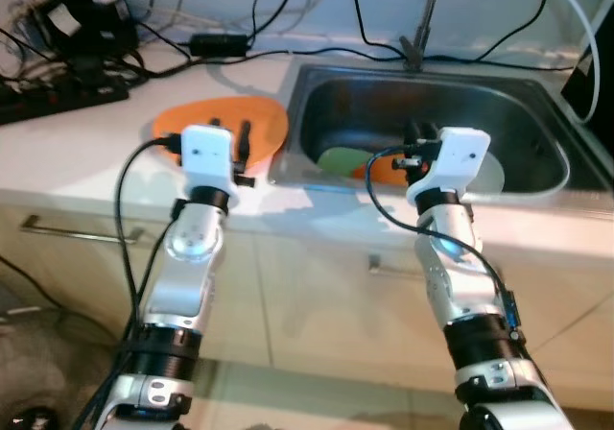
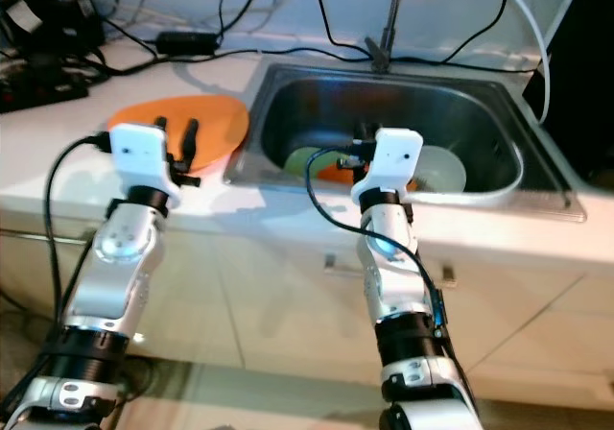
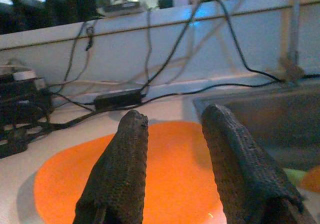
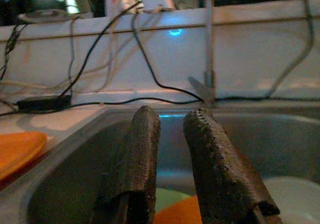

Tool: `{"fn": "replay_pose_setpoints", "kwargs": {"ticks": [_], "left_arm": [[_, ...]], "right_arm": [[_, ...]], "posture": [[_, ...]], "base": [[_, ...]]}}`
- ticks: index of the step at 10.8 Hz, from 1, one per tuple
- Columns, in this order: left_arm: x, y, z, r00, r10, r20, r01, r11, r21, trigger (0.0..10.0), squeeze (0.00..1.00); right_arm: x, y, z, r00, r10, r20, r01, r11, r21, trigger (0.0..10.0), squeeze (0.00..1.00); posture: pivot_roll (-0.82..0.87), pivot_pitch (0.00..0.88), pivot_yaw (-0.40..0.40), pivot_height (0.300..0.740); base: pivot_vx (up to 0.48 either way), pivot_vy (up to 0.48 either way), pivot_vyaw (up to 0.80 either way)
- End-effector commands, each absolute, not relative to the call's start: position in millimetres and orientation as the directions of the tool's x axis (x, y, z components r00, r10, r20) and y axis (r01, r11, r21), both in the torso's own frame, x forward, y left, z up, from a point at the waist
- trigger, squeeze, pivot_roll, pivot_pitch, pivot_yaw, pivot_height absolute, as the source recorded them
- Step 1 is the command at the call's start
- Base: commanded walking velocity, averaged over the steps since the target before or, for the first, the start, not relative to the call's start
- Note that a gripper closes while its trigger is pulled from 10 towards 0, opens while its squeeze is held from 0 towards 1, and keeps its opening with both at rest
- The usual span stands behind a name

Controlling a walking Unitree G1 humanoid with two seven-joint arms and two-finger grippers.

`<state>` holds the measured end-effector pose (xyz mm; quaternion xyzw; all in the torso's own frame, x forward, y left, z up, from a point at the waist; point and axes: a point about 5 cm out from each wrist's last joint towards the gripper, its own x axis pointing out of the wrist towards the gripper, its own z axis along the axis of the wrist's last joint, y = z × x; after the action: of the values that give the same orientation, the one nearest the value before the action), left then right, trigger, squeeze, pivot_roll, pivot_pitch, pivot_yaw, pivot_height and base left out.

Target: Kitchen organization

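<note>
An orange plate [image 1: 216, 121] lies flat on the white counter just left of the steel sink [image 1: 537, 137]. My left gripper [image 1: 230, 131] hovers low over this plate, open, with nothing between its fingers [image 3: 127, 159]. Inside the sink lie a green dish [image 1: 338, 158], an orange dish [image 1: 384, 170] partly over it, and a white dish [image 1: 492, 174] to their right. My right gripper [image 4: 172, 115] reaches over the sink's front edge above the orange dish. It is open by a narrow gap and holds nothing. The wrist housing hides most of its fingers in the eye views.
A faucet [image 1: 422, 27] rises behind the sink. Black cables, a power brick [image 1: 219, 41] and a power strip [image 1: 58, 99] crowd the counter's back left. Cabinet fronts with bar handles [image 1: 67, 228] run below the counter edge.
</note>
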<state>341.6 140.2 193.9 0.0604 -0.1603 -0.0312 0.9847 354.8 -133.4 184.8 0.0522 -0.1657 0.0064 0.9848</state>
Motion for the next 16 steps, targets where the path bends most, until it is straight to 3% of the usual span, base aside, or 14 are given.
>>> {"fn": "replay_pose_setpoints", "kwargs": {"ticks": [1, 3, 10, 16], "left_arm": [[342.0, 136.0, 193.4, 0.946, -0.099, 0.308, 0.058, 0.989, 0.139, 10.0, 0.0], [342.4, 134.1, 194.1, 0.945, -0.108, 0.309, 0.065, 0.987, 0.145, 10.0, 0.0], [340.7, 128.3, 193.6, 0.946, -0.114, 0.303, 0.069, 0.985, 0.157, 10.0, 0.0], [341.4, 128.2, 191.4, 0.951, -0.109, 0.29, 0.062, 0.984, 0.166, 10.0, 0.0]], "right_arm": [[355.5, -138.7, 188.7, 0.944, -0.026, 0.329, -0.019, 0.991, 0.132, 10.0, 0.0], [354.5, -139.1, 189.0, 0.941, -0.031, 0.336, -0.009, 0.993, 0.116, 10.0, 0.0], [354.3, -133.8, 186.6, 0.948, 0.003, 0.317, -0.038, 0.994, 0.104, 10.0, 0.0], [354.8, -132.0, 185.0, 0.95, 0.026, 0.31, -0.054, 0.995, 0.081, 10.0, 0.0]], "posture": [[0.16, 0.044, 0.02, 0.74], [0.15, 0.045, 0.025, 0.74], [0.16, 0.047, 0.024, 0.74], [0.16, 0.042, 0.021, 0.74]], "base": [[0.0, 0.394, -0.8], [0.0, 0.347, 0.0], [0.0, 0.0, 0.0], [0.317, 0.0, 0.0]]}}
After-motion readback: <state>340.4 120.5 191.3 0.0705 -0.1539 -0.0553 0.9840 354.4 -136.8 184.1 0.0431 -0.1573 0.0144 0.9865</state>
